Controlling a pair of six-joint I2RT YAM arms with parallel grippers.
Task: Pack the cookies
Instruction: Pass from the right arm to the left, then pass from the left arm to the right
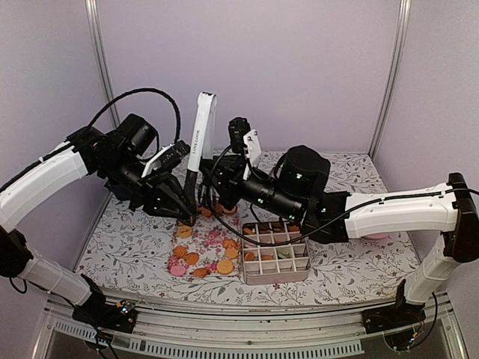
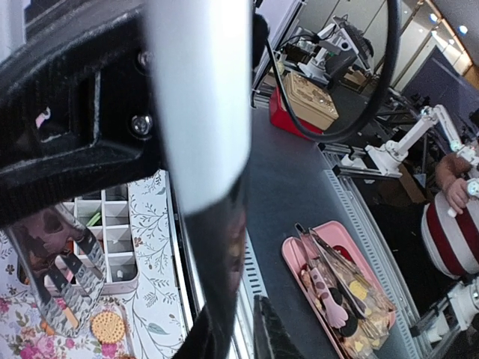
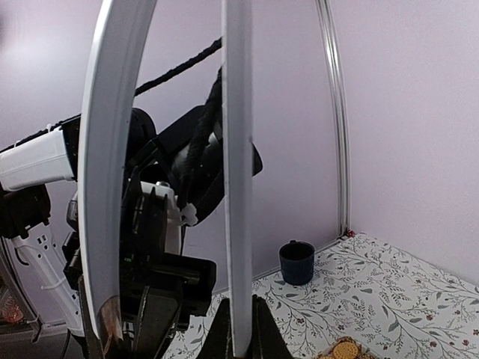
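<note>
Tongs (image 1: pixel 200 138) stand near upright at mid-frame of the top view, closed end up, tips down toward the bench (image 1: pixel 352 262). Long axis runs approx top-to-bottom of frame.

Both arms meet on them: L arm (image 1: pixel 45 179) comes in from the left edge, R arm (image 1: pixel 397 209) from the right.
- **R jaws:** pressed together on one white blade. R wrist view shows that blade running down between the fingers (image 3: pixel 262 336), w/ the 2nd blade standing apart at left of frame.
- **L jaws:** narrowed round the lower part of the tongs. In L wrist view a blade fills the centre and passes down between the fingertips, but can't tell if the pads bite or only flank it.

Cookies (image 1: pixel 200 253) are a loose heap on a rose-print patch (image 1: pixel 215 238) of the bench, lower centre of the top view. They lie straight below the tongs in frame. A few already sit in the grid box (image 1: pixel 277 279), just right of the heap.

Key relation: the heap lies frame-down from the tips and on the L arm's side of the box, while the box sits under the R arm. So the L arm looks nearer for the pick.

Judgement: next move needs the tips lowered onto the heap w/ the axis kept steep, once one arm alone holds the tongs.
</note>
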